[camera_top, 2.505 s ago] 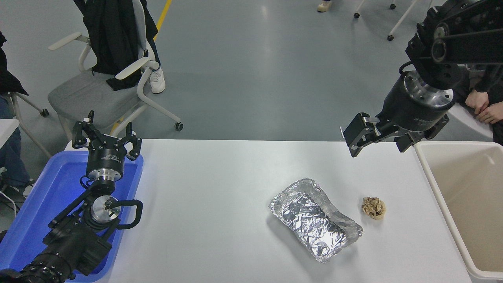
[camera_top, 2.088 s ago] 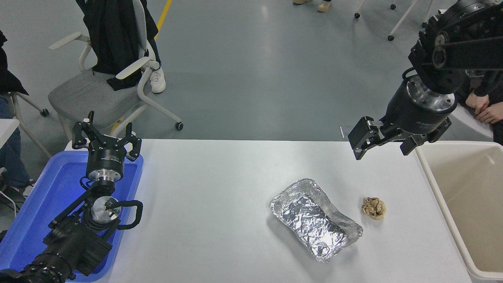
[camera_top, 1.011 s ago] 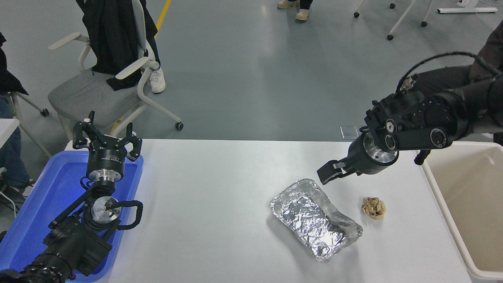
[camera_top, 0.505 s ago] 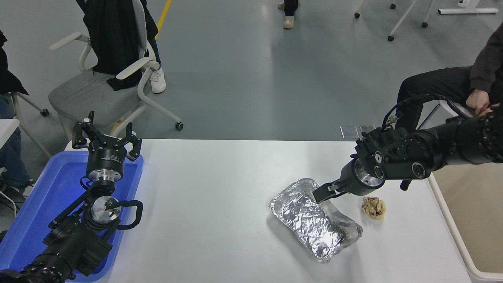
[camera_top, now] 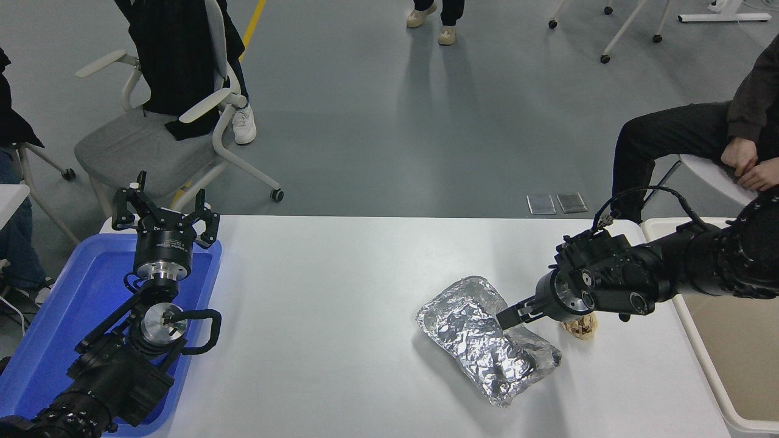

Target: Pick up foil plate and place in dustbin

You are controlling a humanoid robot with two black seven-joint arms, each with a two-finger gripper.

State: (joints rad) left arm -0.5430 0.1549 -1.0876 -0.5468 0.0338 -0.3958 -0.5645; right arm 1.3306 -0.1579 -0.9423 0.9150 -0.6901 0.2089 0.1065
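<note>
The foil plate [camera_top: 487, 337], crinkled silver with a raised rim, lies slantwise on the white table [camera_top: 341, 292], right of its middle. My right gripper [camera_top: 508, 316] reaches in low from the right, and its tip is at the plate's upper right rim. The view does not show whether it has hold of the foil. The cream dustbin [camera_top: 748, 365] stands at the table's right edge, with my right arm crossing over its far end. My left gripper [camera_top: 164, 210] is parked open above the blue tray at the far left, holding nothing.
A crumpled tan paper ball [camera_top: 581, 328] lies just right of the plate, partly under my right wrist. The blue tray [camera_top: 67, 304] sits at the left edge. A person sits past the table's far right corner, and an office chair [camera_top: 152, 140] stands behind the far left.
My right arm has come almost straight down from high above to the foil plate's rim. The plate, the paper ball and the left arm have stayed put.
</note>
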